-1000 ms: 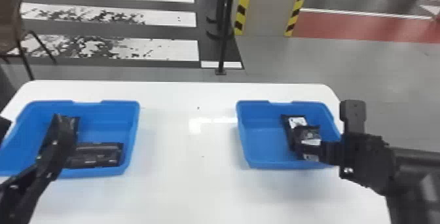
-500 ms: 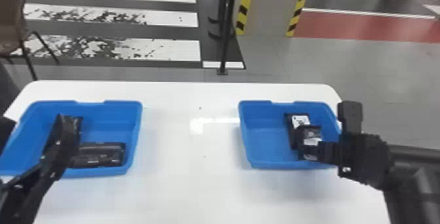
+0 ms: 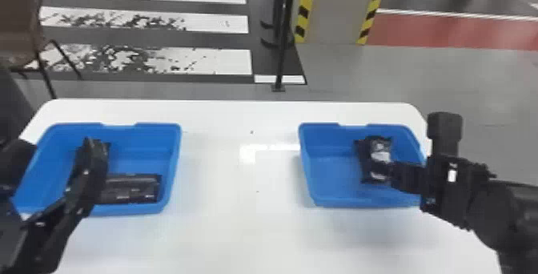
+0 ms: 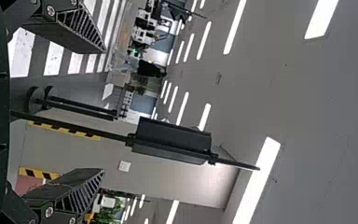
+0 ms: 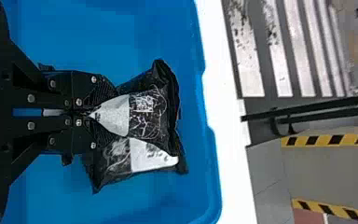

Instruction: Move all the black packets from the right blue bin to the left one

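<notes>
Over the right blue bin (image 3: 328, 201), my right gripper (image 3: 389, 169) has hold of the near end of a black packet (image 3: 380, 147). From the right wrist view, my right gripper (image 5: 91, 113) is shut on the pointed white end of that packet (image 5: 149, 112); a second black packet (image 5: 140, 158) lies partly beneath it. My left gripper (image 3: 60, 148) is over the left blue bin (image 3: 173, 161), where black packets (image 3: 132, 189) lie, partly hidden by it. In the left wrist view, my left gripper (image 4: 105, 111) is open, its fingers wide apart with nothing between them.
Both bins stand on a white table (image 3: 240, 221), with bare tabletop between them. Beyond its far edge are a black pole (image 3: 283, 45), a chair (image 3: 24, 25) at the left and a pillar with yellow-black stripes (image 3: 304, 9).
My right gripper has risen slightly and moved a little away from the near edge. The held packet has come up with it, overlapping the other. The left arm has hardly moved.
</notes>
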`<state>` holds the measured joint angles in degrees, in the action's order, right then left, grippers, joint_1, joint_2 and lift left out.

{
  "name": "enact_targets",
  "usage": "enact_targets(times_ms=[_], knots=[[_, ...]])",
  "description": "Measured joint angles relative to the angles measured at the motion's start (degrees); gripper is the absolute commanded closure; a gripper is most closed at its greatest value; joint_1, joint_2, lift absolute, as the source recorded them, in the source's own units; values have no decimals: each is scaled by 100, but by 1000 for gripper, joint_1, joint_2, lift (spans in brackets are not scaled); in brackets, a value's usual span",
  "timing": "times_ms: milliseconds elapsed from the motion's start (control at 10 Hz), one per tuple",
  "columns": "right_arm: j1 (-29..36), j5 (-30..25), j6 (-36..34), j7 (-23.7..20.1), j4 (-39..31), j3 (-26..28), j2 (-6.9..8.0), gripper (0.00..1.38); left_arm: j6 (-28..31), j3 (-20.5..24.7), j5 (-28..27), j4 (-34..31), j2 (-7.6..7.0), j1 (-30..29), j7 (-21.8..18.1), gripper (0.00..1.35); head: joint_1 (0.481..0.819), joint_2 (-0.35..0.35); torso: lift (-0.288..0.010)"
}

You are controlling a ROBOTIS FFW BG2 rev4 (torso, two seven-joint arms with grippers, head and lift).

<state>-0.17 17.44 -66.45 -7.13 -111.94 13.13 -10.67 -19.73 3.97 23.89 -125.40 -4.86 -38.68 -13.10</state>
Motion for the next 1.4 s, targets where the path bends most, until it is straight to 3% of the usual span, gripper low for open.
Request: enact_targets(times_ms=[100,300,400,500,800,1000,1400], knots=[[51,202,271,-163,-137,4,-4,1133,-26,1,-1,8,2,1,0,133,695,-70,-140],[93,884,1909,-994,395,-1,-4,1133,-67,-25,-7,31,-2,15,5,133,695,-24,-140],[140,1267,2528,-1219,556,-67,2,1133,-65,-35,-36,40,-5,33,9,133,695,-14,-140],[262,1518,2811,-1264,291,-262,13,1133,-46,-44,-69,49,-6,42,9,133,695,16,-140],[-52,2208,3490,-1924,458,-1462,-115,1133,-66,-159,-162,60,-41,128,4,128,690,145,-140],[-270,2277,3633,-2074,569,-2155,-203,1133,-34,-211,-225,60,-52,178,4,128,684,223,-140],[-1060,2303,3637,-2790,1441,-3224,-313,1133,147,-284,-275,60,-71,252,-46,133,695,304,-140]])
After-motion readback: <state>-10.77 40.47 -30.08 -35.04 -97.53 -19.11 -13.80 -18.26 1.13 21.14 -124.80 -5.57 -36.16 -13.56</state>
